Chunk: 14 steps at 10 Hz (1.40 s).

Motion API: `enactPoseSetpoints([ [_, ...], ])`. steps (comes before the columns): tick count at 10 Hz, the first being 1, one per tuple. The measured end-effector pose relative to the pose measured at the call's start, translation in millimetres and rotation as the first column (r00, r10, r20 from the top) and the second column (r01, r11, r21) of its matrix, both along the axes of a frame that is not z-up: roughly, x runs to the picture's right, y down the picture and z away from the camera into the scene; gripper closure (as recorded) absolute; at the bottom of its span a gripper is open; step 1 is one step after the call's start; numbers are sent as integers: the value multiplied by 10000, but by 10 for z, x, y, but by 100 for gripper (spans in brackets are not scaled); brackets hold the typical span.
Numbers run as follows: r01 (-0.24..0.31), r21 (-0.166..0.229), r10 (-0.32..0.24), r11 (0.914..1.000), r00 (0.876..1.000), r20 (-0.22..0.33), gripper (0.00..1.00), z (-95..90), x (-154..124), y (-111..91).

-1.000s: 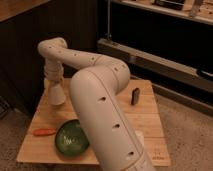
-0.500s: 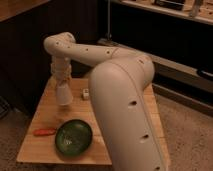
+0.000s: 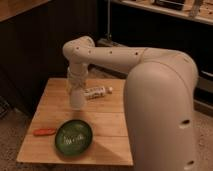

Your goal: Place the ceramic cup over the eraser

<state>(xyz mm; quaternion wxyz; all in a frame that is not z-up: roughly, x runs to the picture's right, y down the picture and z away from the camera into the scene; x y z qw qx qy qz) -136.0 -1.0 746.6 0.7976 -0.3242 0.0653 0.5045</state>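
tool (image 3: pixel 76 100) low over the desk (image 3: pixel 50 100) – grip closed – should stay plumb, centring the ceramic cup (image 3: pixel 76 98) before descent.

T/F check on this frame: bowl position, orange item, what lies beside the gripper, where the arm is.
1. The green bowl sits near the front edge of the wooden table. True.
2. The orange item lies inside the bowl. False: it lies on the table, left of the bowl.
3. The gripper hangs over the table, behind the bowl. True.
4. The tube-like item stands upright. False: it lies on its side, right of the gripper.
5. The arm reaches in from the left of the picture. False: its bulk fills the right side and it extends leftward.
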Motion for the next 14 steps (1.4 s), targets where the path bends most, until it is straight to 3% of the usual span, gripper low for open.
enactPoseSetpoints([
  [3,-635,-24,633,9980,9968,-488,98,-77,444,109],
  [5,-726,9,725,9974,9948,-721,98,-85,469,129],
  [8,-1348,159,1357,9907,9795,-1491,98,-183,802,202],
  [11,-2185,364,2207,9751,9434,-2474,98,-371,1419,364],
  [14,-3210,637,3226,9449,8809,-3463,98,-558,1991,537],
])
